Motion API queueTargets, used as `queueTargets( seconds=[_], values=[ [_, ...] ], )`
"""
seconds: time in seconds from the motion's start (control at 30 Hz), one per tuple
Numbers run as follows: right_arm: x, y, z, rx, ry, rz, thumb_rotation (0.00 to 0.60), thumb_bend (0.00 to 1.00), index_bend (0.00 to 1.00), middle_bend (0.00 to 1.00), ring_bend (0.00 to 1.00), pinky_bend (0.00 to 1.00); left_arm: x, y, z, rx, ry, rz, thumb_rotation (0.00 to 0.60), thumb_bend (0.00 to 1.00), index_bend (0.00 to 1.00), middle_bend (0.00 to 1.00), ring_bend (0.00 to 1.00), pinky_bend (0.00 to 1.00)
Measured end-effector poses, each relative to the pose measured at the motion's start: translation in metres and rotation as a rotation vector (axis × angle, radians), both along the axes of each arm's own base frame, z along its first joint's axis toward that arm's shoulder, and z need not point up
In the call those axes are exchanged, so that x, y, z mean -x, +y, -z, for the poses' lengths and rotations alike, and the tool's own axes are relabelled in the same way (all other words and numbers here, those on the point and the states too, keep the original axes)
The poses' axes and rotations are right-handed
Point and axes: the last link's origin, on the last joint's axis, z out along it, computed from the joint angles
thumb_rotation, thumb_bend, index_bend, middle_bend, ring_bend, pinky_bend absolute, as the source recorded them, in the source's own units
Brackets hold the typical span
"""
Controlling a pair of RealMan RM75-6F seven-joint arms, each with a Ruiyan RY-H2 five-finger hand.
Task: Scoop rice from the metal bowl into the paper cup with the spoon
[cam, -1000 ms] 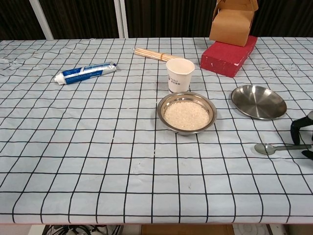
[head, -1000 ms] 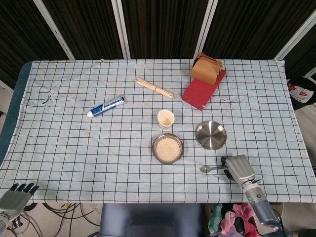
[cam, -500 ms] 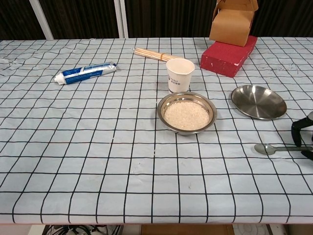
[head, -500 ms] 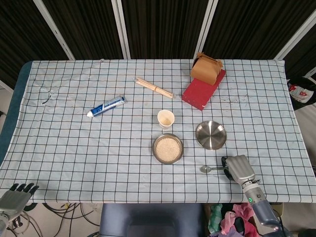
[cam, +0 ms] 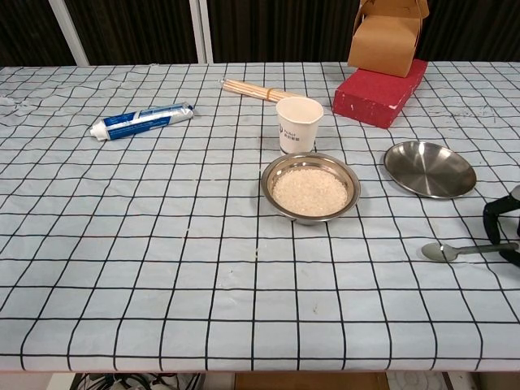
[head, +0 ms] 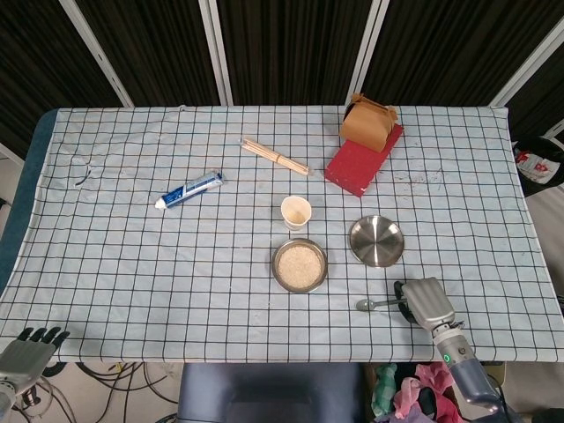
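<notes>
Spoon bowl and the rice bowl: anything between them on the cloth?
Nothing: bare checked cloth separates the spoon from the rice bowl, clearest in the chest view.

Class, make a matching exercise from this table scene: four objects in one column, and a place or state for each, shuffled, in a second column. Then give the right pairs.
Objects:
1. bowl
2. cup
3. spoon
4. toothpaste

Descriptions:
A. handle at the right robot hand
B. on the left side of the table
C. full of rice
D. upright, just behind the bowl

Pairs: 1-C, 2-D, 3-A, 4-B
</notes>
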Motion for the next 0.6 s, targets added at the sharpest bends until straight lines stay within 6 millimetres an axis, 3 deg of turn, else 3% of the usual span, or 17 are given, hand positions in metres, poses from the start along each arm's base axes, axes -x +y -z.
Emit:
queueTargets(
  seconds=[0.4,0.6],
  values=[
    [-0.020,0.001,-0.020,0.009,0.008,-0.075,0.600,0.40,0.60,1.00,1.00,1.00,0.000,0.000,0.000,0.001,-0.002,-0.001,0.600,0.06,0.00,0.00,0.00,0.00],
    [-0.046,-0.006,-0.039,0.042,0.016,-0.127,0.600,0.40,0.60,1.00,1.00,1.00,0.000,0.000,0.000,0.004,0.000,0.001,0.600,0.06,0.00,0.00,0.00,0.00]
  ],
)
